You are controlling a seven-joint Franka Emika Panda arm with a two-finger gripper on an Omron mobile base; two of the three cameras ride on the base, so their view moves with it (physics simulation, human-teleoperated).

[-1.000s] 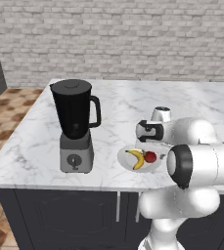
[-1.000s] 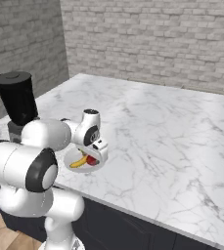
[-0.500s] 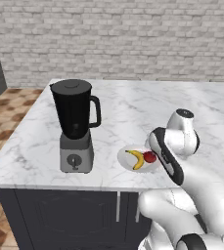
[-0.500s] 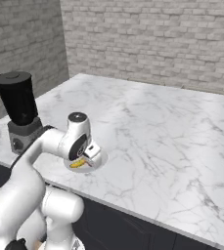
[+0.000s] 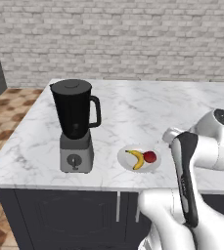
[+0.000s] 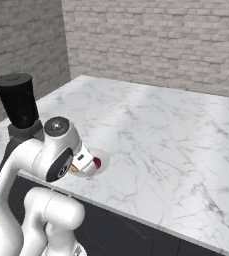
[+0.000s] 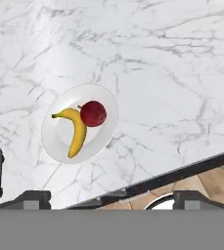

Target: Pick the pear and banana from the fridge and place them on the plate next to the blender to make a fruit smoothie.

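Blender (image 5: 75,126) stands at table's (image 5: 133,107) left end, near front edge, jug w/ lid on silver base, handle at 3 o'clock. Just beside it at 3 o'clock lies the plate (image 5: 127,159), flat on the marble. Banana (image 5: 137,159) rests on plate's middle; pear (image 5: 150,156) touches it at 3 o'clock, also on plate. Hand view: plate (image 7: 55,141), banana (image 7: 77,134), pear (image 7: 93,113) at 1 o'clock of it. Claw (image 7: 110,199) released, fingers wide apart, nothing between, up above and clear of the fruit.
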